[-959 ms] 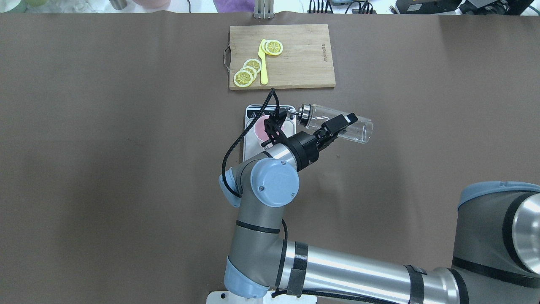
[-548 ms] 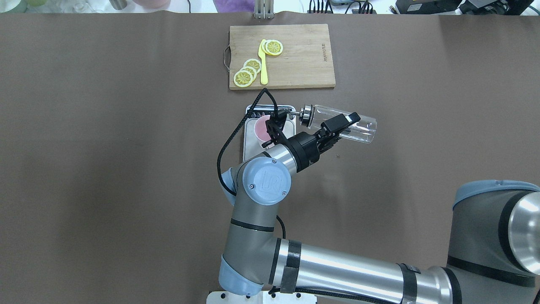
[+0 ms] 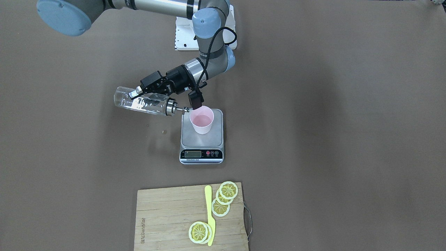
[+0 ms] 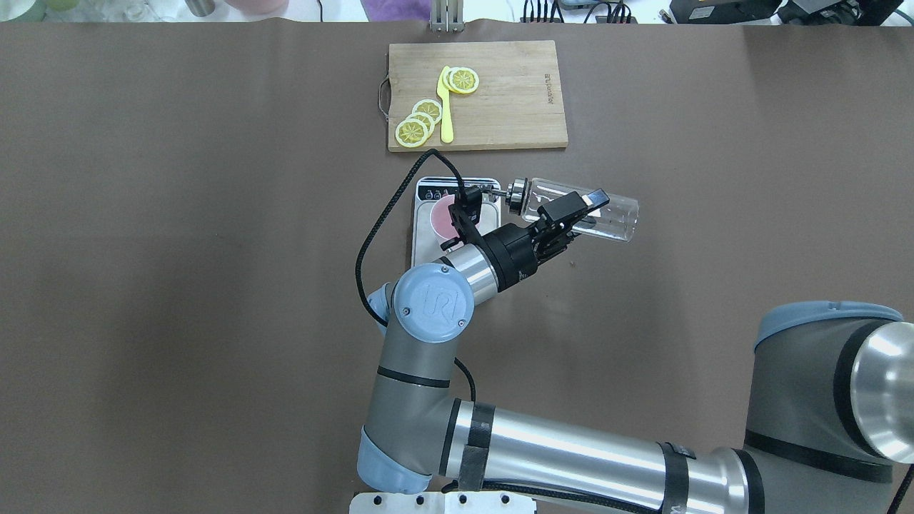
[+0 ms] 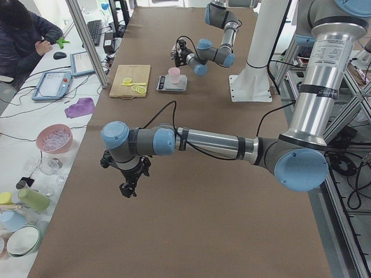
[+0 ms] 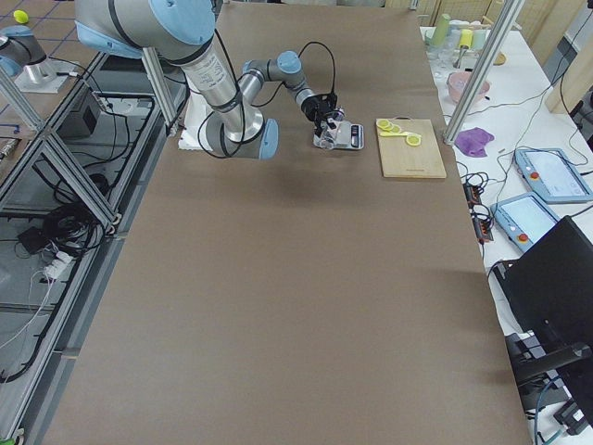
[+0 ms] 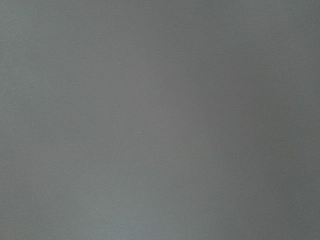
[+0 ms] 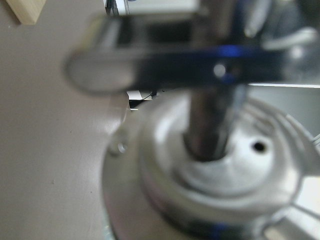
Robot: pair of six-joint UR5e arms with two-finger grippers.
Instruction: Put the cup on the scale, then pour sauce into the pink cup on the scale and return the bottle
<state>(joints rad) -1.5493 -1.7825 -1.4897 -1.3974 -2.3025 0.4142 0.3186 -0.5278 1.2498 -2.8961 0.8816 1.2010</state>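
The pale pink cup [image 3: 201,122] [image 4: 441,218] stands upright on the steel scale [image 3: 202,143] [image 4: 423,248] at the table's middle. My right gripper [image 3: 141,93] [image 4: 573,213] is shut on the clear bottle [image 3: 143,102] [image 4: 608,218], which lies almost level in the air. Its silver spout [image 3: 183,109] points at the cup's rim from the side. The right wrist view is a blurred close-up of the metal pourer cap [image 8: 215,185]. My left gripper [image 5: 130,186] hangs over bare table far from the scale, and I cannot tell whether it is open or shut.
A wooden cutting board [image 4: 507,107] [image 3: 163,219] with lemon slices and a yellow knife lies just beyond the scale. A person [image 5: 23,29] sits at a side desk that holds bowls and cups. The left wrist view is plain table surface.
The right arm's wrist joint has swung left. The bottle has shifted slightly right and more of the cup now shows.
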